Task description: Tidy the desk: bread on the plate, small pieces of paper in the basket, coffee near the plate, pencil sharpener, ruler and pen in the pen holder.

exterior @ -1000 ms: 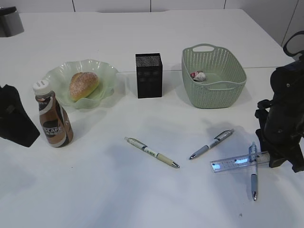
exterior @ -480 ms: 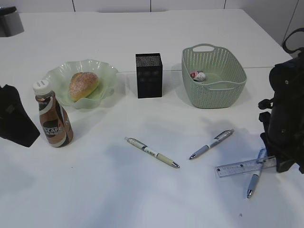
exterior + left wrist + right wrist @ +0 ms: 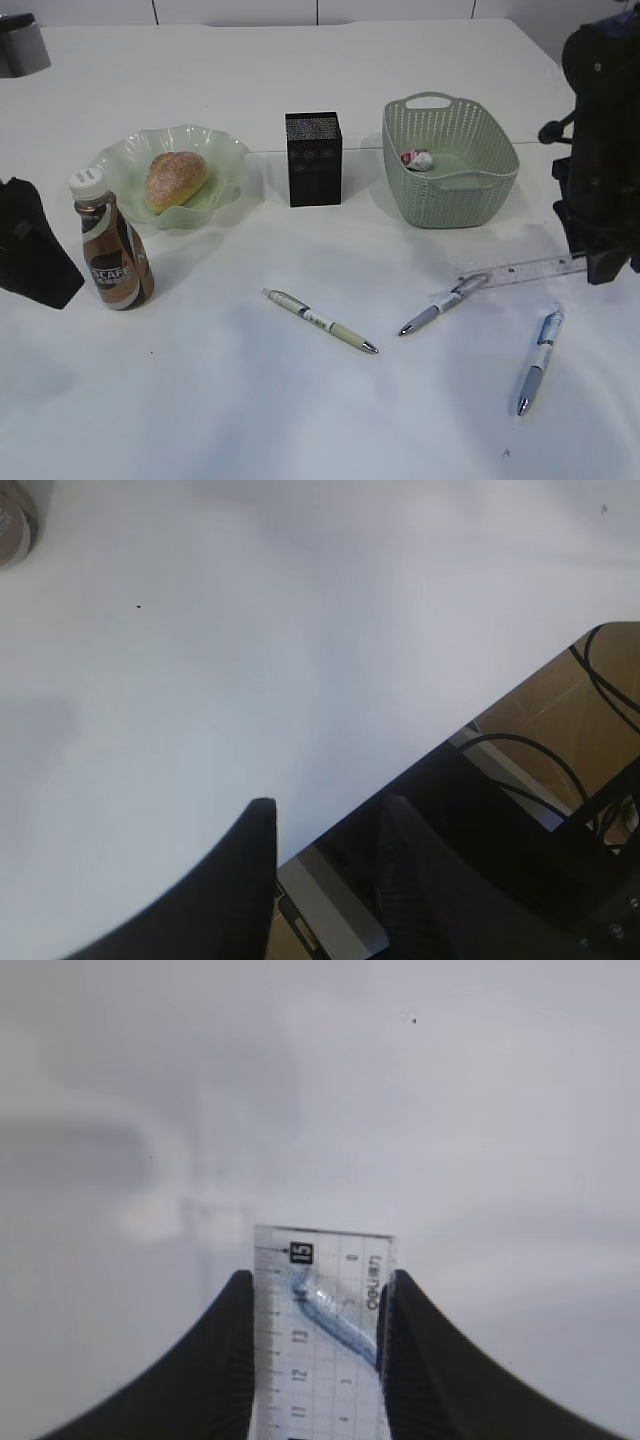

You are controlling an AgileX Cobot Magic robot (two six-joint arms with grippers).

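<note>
Gripping the clear bluish plastic ruler [image 3: 520,270] crosswise in our right gripper [image 3: 600,268]; black mesh pen holder [image 3: 313,158] lies at ten o'clock.

Clear glossy plastic ruler [image 3: 322,1335]; matt white desk [image 3: 220,400]; perforated plastic basket [image 3: 490,195].

The white counter [image 3: 300,400] carries a pale green wavy plate [image 3: 225,150] at the left rear, and just in front of it stands a brown coffee bottle [image 3: 112,255] with a white cap. A black mesh pen holder [image 3: 313,160] stands upright near the middle, and a sage-green basket [image 3: 470,195] sits to its right. Three pens lie flat toward the front, apart from each other: a cream one [image 3: 320,321] in the middle, a grey one [image 3: 443,303] to its right, and a blue-and-white one [image 3: 539,360] farthest right.
</note>
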